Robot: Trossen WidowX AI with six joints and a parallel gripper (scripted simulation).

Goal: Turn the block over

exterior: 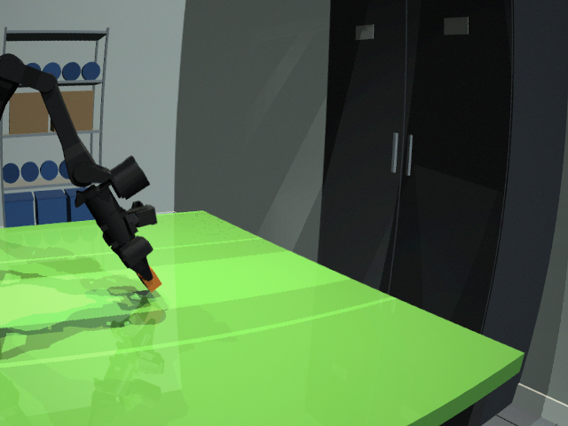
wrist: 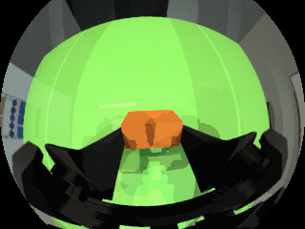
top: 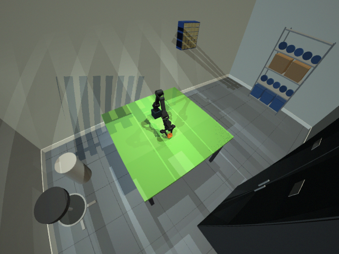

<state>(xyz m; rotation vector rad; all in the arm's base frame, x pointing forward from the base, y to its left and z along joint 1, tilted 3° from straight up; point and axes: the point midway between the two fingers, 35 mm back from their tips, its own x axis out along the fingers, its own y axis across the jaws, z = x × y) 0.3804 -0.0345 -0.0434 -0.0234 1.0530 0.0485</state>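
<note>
My gripper (top: 169, 133) (exterior: 147, 277) (wrist: 152, 129) is shut on the orange block (top: 170, 135) (exterior: 153, 280) (wrist: 152, 128). The arm leans forward and holds the block tilted, a little above the green table (top: 153, 166) (exterior: 293, 330) (wrist: 152, 64), near its middle. In the wrist view the block sits between the two dark fingers, and I cannot make out a mark on the faces that show. The block's shadow lies on the table just below it.
The arm's base (top: 155, 113) stands at the back of the table. A tall black cabinet (exterior: 413, 151) (top: 276, 197) stands beyond the table's right edge. A shelf rack (top: 290, 71) (exterior: 50, 128), a cylinder bin (top: 72, 167) and a round stool (top: 52, 205) stand on the floor.
</note>
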